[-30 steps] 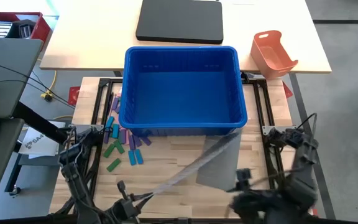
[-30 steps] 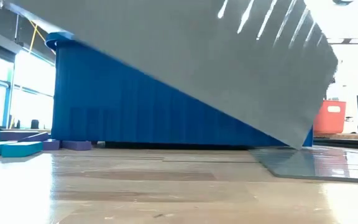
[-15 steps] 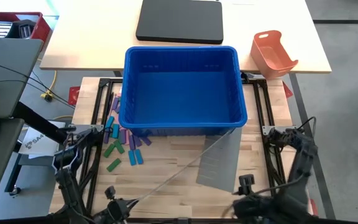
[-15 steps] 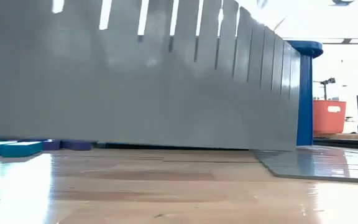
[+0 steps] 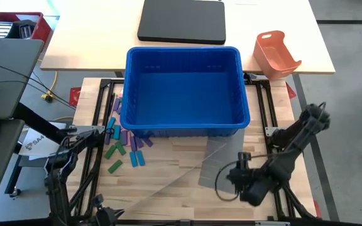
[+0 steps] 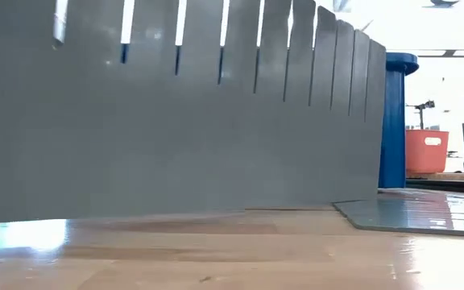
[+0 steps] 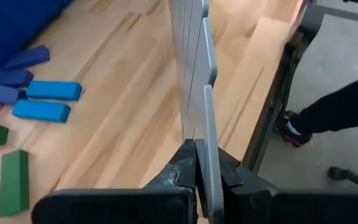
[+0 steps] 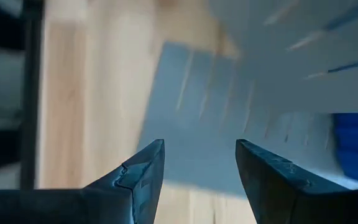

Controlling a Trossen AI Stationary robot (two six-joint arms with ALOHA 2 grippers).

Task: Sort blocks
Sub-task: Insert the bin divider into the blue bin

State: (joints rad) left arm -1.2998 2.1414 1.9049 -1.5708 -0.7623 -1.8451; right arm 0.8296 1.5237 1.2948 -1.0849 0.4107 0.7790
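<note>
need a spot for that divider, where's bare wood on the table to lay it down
Bare wood runs along the near edge of the table, between the blocks and the flat divider sheet. The left gripper is shut on the upright divider, which crosses that patch. Crowded: left of the blue bin, and around the open right gripper.

Two grey divider sheets (image 5: 222, 164), one blue bin (image 5: 182, 88), one orange tray (image 5: 275, 54), perhaps a dozen blocks (image 5: 123, 145), partly hidden.

A plain grey slotted sheet (image 7: 197, 93) sits clamped in the black left pincer (image 7: 199, 163), with blue, green, purple and pink blocks (image 7: 47, 99) beside it on pale wood.
</note>
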